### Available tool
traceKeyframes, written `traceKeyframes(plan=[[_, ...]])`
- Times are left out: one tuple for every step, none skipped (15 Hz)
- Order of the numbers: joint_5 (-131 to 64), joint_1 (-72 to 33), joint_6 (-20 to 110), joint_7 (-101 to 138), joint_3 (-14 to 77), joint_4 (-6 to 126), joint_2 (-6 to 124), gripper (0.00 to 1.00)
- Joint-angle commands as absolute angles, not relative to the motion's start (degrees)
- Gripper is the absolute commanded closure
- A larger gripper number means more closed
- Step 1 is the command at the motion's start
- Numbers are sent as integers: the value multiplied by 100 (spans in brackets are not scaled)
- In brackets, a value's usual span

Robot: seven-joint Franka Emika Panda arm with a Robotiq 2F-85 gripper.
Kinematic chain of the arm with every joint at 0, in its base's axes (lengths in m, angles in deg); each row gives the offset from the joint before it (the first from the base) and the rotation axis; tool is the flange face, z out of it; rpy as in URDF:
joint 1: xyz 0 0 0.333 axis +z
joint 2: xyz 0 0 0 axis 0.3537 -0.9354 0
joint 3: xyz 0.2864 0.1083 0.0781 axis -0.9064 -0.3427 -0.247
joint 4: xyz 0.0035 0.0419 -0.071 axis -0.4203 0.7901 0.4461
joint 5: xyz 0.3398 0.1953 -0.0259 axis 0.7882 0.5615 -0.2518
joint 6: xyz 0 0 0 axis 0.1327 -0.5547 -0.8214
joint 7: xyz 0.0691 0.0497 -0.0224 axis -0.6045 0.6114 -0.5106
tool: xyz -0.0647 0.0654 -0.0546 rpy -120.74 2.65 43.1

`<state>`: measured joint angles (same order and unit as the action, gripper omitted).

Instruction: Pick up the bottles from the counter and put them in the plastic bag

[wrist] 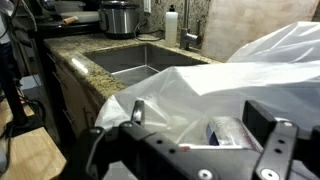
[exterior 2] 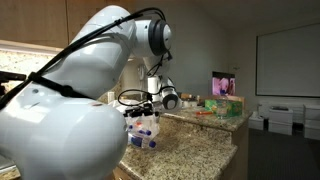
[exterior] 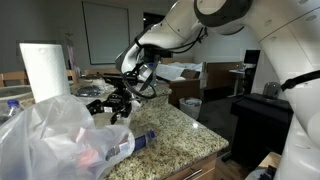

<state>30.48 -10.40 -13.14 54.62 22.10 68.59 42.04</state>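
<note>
Wrist view — crinkled translucent plastic bag [wrist: 200,90], labelled bottle [wrist: 235,132] showing through, gripper [wrist: 205,140] spread open — empty.

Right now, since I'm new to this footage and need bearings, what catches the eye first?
The big white robot arm fills an exterior view. The crinkled plastic bag bulges on the granite counter beside a tall paper towel roll, with a blue-capped bottle lying at its edge. The open gripper hovers just above.
</note>
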Motion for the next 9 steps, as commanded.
traceKeyframes(plan=[[2940,-1071,-1446,5447,2370,6755,4318,0],[2869,-1109,-1445,5448,2441,6765,4425,0],[2788,-1137,-1459,5458,2501,6744,4487,0],[2610,-1188,-1476,5461,2609,6783,4670,0],[2472,-1225,-1480,5458,2693,6784,4778,0],[2207,-1272,-1546,5520,2815,6796,4945,0],[1947,-1315,-1597,5527,2910,6837,5107,0],[1589,-1348,-1601,5558,3040,6958,5358,0],[1218,-1382,-1583,5555,3156,7111,5613,0]])
